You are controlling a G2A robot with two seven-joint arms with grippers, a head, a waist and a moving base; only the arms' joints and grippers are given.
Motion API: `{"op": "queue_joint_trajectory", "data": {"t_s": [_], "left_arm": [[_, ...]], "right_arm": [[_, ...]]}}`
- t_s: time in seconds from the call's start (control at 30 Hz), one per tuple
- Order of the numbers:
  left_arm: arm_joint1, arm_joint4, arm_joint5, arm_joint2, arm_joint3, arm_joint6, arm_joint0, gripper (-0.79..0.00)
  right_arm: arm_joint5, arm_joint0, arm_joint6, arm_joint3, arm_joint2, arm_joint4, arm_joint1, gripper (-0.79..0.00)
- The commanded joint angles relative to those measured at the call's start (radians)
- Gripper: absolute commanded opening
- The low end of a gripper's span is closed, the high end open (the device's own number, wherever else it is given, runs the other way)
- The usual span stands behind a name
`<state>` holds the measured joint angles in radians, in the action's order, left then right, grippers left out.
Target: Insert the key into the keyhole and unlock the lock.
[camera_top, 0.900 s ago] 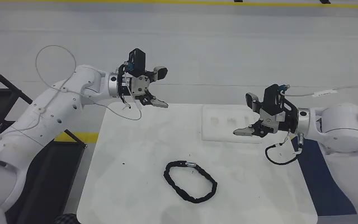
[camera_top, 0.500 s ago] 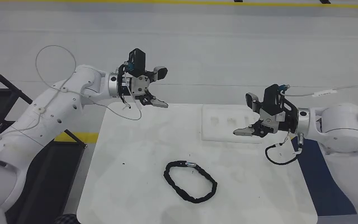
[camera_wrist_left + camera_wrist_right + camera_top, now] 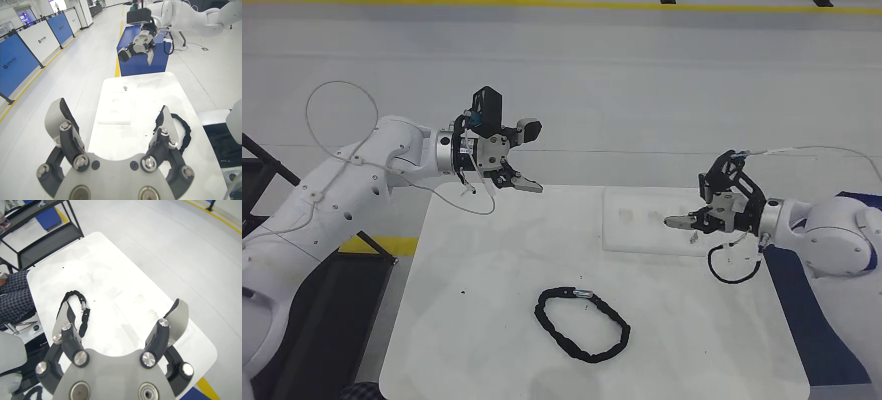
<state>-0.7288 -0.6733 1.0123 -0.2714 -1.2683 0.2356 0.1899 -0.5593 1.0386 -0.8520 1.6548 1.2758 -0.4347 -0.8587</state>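
Two claws, both hanging wide open and holding nothing. Left claw (image 3: 533, 157) is hovering at the desk's (image 3: 492, 300) far edge, left side. Right claw (image 3: 689, 212) is hovering over the right end of the white foam block (image 3: 637, 228). Lock (image 3: 582, 323) is lying near the desk's front middle: black fabric-sleeved chain closed into a loop, silver cylinder (image 3: 584, 294) joining the ends. Key (image 3: 125, 88), small and silvery, is sitting on the block's end nearest the right claw.
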Motion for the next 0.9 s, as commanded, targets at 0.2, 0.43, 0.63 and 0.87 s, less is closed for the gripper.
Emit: {"op": "queue_joint_trajectory", "data": {"t_s": [0.2,0.43,0.63,0.87], "left_arm": [[0.000,0.000,0.000,0.000,0.000,0.000,0.000,0.000],[0.000,0.000,0.000,0.000,0.000,0.000,0.000,0.000],[0.000,0.000,0.000,0.000,0.000,0.000,0.000,0.000],[0.000,0.000,0.000,0.000,0.000,0.000,0.000,0.000]], "right_arm": [[0.170,-0.067,-0.015,-0.202,-0.106,-0.038,-0.026,0.000],[0.249,-0.151,-0.046,-0.378,-0.218,-0.076,-0.060,0.000],[0.294,-0.235,-0.103,-0.552,-0.312,-0.028,-0.102,0.000],[0.280,-0.305,-0.116,-0.698,-0.379,0.006,-0.142,0.000]]}}
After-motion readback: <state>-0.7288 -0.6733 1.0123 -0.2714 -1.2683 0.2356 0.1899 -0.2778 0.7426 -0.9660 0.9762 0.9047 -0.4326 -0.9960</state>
